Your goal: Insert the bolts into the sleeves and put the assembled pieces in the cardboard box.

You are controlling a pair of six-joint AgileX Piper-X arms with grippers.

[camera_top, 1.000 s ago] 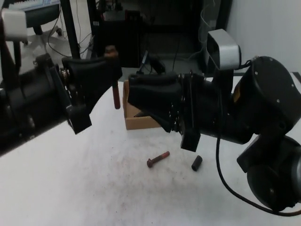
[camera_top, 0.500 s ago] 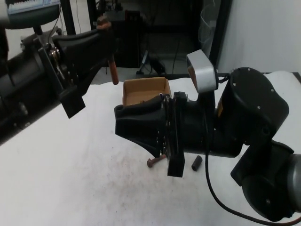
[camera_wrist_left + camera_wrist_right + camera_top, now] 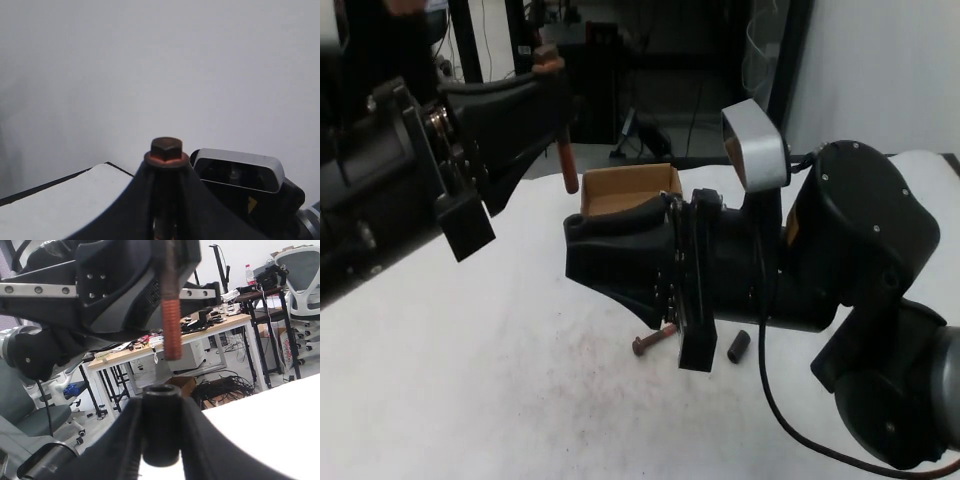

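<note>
Left gripper [image 3: 166,175] clamps the bolt [image 3: 171,325] thread-down just above the sleeve [image 3: 161,410], which right gripper [image 3: 161,445] pinches bore-up for insertion.

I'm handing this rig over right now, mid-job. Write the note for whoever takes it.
Left end effector: shut on a bolt, head up, threads hanging down.
Right end effector: shut on a sleeve, opening upward, just under the bolt's threaded tip; not yet inserted.
On the bench: a second bolt and a second sleeve, lying apart. Cardboard box at the far side; its contents cannot be told.
Done: first pair picked up and roughly lined up.
Left: insert, box it, then likely repeat with the bench pair.
</note>
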